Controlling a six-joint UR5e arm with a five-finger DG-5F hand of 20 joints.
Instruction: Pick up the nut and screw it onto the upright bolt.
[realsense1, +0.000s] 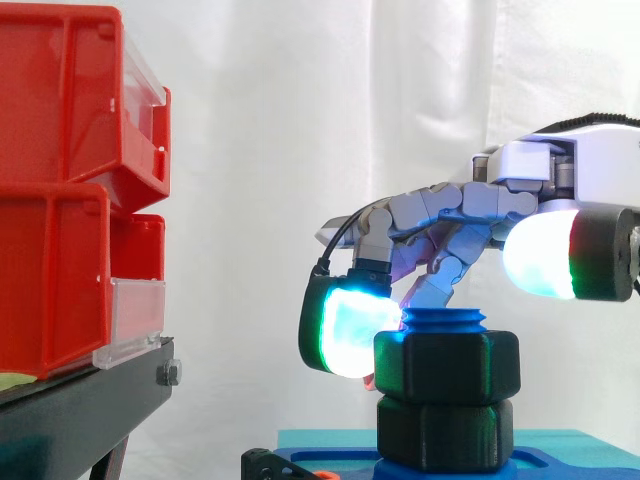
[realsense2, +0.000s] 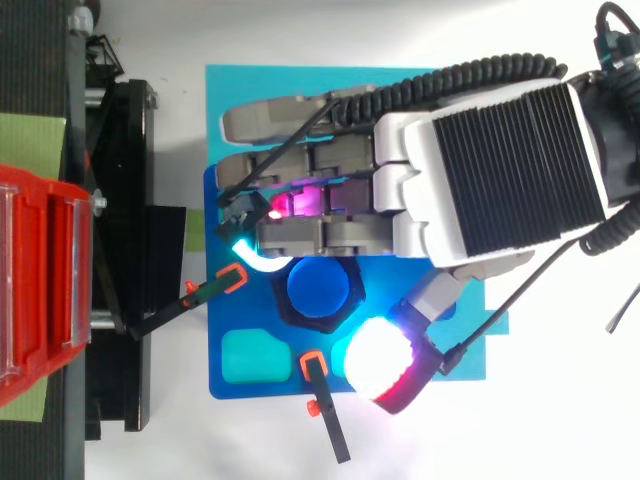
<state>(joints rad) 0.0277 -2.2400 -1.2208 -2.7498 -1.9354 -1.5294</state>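
Observation:
A blue upright bolt (realsense1: 446, 321) (realsense2: 318, 287) stands on a blue board (realsense2: 250, 110). A black hex nut (realsense1: 446, 366) sits on its thread near the top, above a second black hex piece (realsense1: 446, 434). My hand (realsense1: 450, 215) (realsense2: 480, 170) hovers over the bolt with its fingers curled down. One glowing cyan-green fingertip (realsense1: 345, 335) touches the nut's upper left side. The thumb pad (realsense1: 545, 255) (realsense2: 385, 360) glows white and red; it hangs higher than the nut and apart from it.
Stacked red bins (realsense1: 70, 190) (realsense2: 40, 290) rest on a black stand (realsense1: 90, 405) at the left. Under the board lies a teal sheet, and on the board lie two black clamps with orange ends (realsense2: 215, 290) (realsense2: 318, 390). A white curtain hangs behind.

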